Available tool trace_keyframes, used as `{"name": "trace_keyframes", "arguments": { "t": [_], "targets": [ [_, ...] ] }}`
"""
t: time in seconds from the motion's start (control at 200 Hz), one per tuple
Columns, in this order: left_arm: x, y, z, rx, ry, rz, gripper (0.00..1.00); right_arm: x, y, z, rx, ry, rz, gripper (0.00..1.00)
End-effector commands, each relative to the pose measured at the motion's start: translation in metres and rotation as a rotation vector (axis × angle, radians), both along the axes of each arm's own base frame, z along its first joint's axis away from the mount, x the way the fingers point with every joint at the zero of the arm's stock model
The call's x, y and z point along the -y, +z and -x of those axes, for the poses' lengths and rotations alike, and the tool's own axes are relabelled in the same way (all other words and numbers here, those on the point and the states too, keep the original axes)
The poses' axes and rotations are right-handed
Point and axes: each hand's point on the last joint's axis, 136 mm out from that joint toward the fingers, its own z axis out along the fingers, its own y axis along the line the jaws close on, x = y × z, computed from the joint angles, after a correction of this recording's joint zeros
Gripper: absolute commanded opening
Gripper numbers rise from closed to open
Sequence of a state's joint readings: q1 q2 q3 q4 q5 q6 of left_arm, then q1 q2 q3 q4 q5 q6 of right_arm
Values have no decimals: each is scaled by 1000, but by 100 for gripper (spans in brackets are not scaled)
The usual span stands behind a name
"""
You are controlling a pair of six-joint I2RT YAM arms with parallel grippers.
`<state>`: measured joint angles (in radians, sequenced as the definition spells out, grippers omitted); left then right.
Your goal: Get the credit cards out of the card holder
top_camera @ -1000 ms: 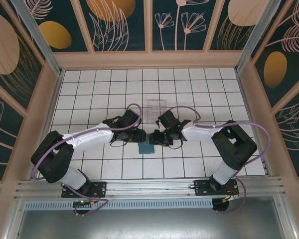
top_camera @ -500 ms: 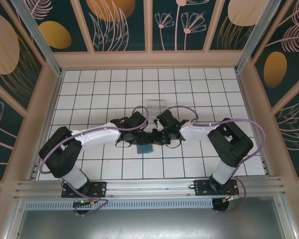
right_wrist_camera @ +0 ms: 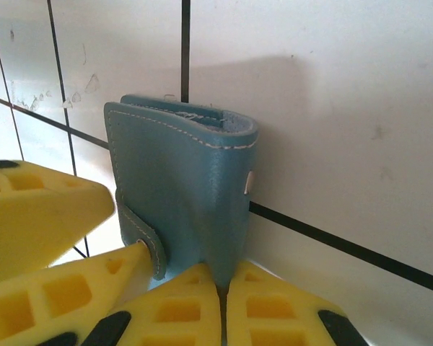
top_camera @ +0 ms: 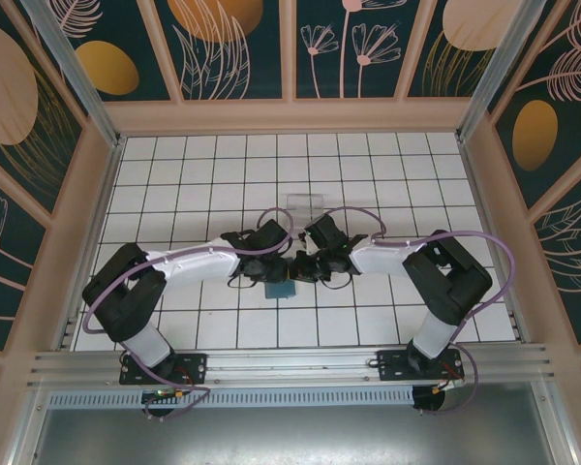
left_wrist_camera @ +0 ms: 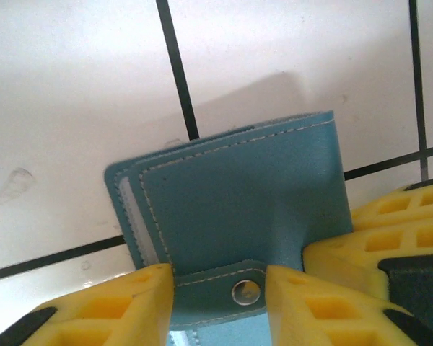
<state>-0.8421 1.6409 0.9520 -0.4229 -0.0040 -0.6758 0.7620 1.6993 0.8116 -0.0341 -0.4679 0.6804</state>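
Top external view places the small teal stitched-leather folding card holder [top_camera: 282, 289] roughly midway between the left and right edges of the white tiled surface [top_camera: 174, 174], nearer the near edge than the far one. It is partly hidden under the two dark wrists that meet above it.

Left wrist view shows what the overhead one cannot. The card holder's broad face carries pale stitching, and a short strap tab with a round metal snap [left_wrist_camera: 245, 290] crosses its lower edge. A pale strip runs along its left edge, but whether that is lining or a card cannot be told. The left gripper [left_wrist_camera: 220, 292] has its yellow fingers part-way apart, with the tab showing in the gap between them, but it does not yet hold the card holder.

Right wrist view shows the thin side instead. The two flaps lie together under a rounded fold, and the tab wraps round one face. The right gripper [right_wrist_camera: 222, 292] is pinched tight on the holder's lower edge, its fingers almost meeting.

A clear plastic tray [top_camera: 303, 206] sits near the arms, on their far-edge side.
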Motion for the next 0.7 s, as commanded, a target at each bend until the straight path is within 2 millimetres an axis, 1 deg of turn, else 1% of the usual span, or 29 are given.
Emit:
{"name": "trace_keyframes", "arguments": {
  "t": [0.0, 0.045, 0.095, 0.12, 0.18, 0.225, 0.265, 0.365, 0.445, 0.565, 0.696],
  "targets": [
    [0, 33, -7, 111, -84, 12, 44, 6, 0, 6, -4, 76, 16, 7],
    [4, 45, -6, 152, -133, 48, 46, 10, 1, 9, -4, 117, 12, 7],
    [6, 52, -4, 189, -193, 72, 47, 16, 1, 11, -4, 155, 22, 7],
    [8, 56, -3, 209, -231, 85, 45, 21, 0, 12, -6, 172, 28, 7],
    [13, 60, 3, 240, -323, 116, 43, 30, 0, 16, -16, 212, 21, 7],
    [19, 62, 10, 261, -408, 148, 40, 36, 1, 18, -21, 236, 18, 7],
    [24, 61, 15, 276, -467, 173, 39, 40, 2, 19, -27, 256, 13, 8],
    [31, 58, 27, 329, -602, 228, 43, 49, 1, 23, -41, 296, 17, 8],
    [32, 61, 25, 399, -646, 231, 40, 51, 0, 26, -52, 319, 7, 7],
    [40, 63, 26, 464, -718, 263, 41, 49, -1, 29, -59, 335, -7, 8],
    [47, 53, 27, 458, -786, 257, 42, 48, -1, 29, -64, 341, -15, 8]
  ]
}}
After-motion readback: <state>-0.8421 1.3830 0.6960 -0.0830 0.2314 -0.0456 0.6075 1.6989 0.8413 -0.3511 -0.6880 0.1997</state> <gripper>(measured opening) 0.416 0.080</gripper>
